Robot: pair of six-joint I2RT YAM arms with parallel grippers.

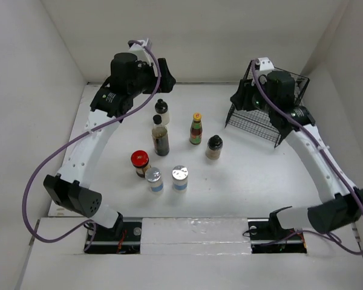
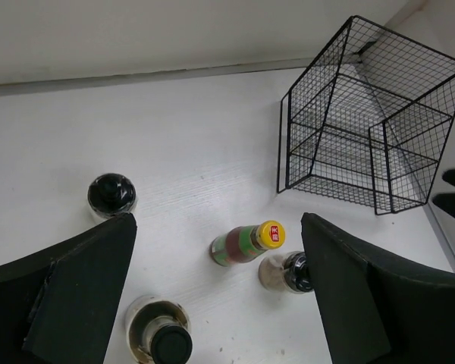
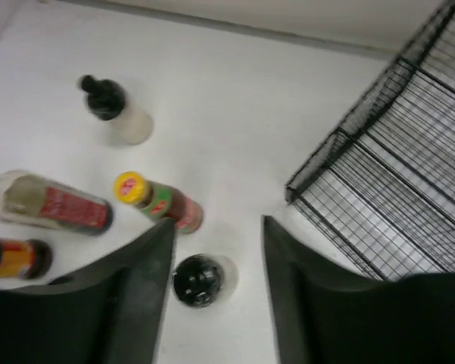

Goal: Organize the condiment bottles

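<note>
While holding nothing, the left gripper [image 2: 218,227] gapes wide and the right gripper [image 3: 216,227] stands moderately apart.

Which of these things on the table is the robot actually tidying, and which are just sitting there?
Part of the job: pale black-capped bottle, dark sauce bottle, yellow-capped bottle, tan black-capped bottle, red-lidded jar, left silver-lidded shaker, right silver-lidded shaker.

Just standing by: black wire basket, possibly where the bottles go.

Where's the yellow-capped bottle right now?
In the top view, the yellow-capped bottle stands upright mid-table, between the dark sauce bottle on its left and the tan black-capped bottle on its right.
</note>
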